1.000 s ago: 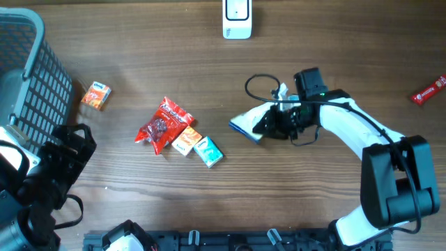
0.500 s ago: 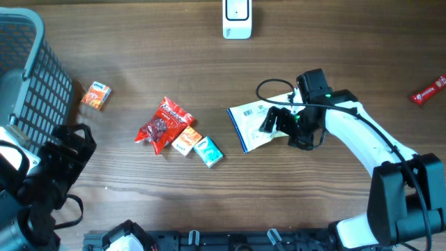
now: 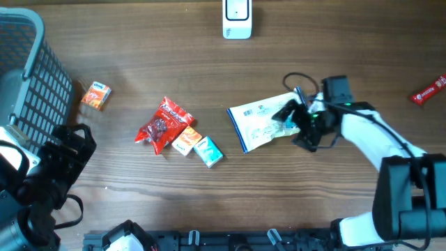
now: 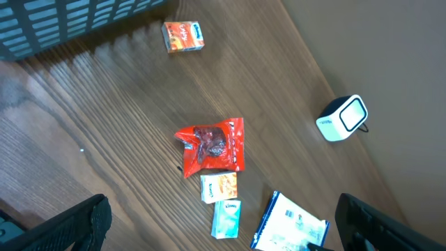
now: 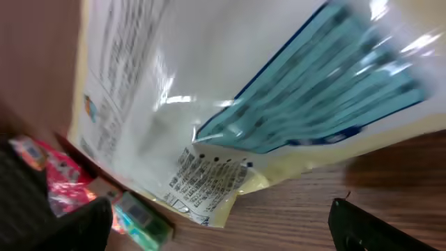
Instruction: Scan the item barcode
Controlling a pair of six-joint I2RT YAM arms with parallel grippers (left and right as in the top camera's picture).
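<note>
My R claw (image 3: pixel 298 120) is spread, pinching nothing; glossy pouch (image 3: pixel 256 125) could slide when I grip & miss the scanner (image 3: pixel 237 19).

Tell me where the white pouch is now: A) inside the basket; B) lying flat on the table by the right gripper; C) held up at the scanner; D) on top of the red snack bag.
B: the white pouch lies flat on the table, print up, the right gripper at its edge with jaws open, well short of the scanner.
</note>
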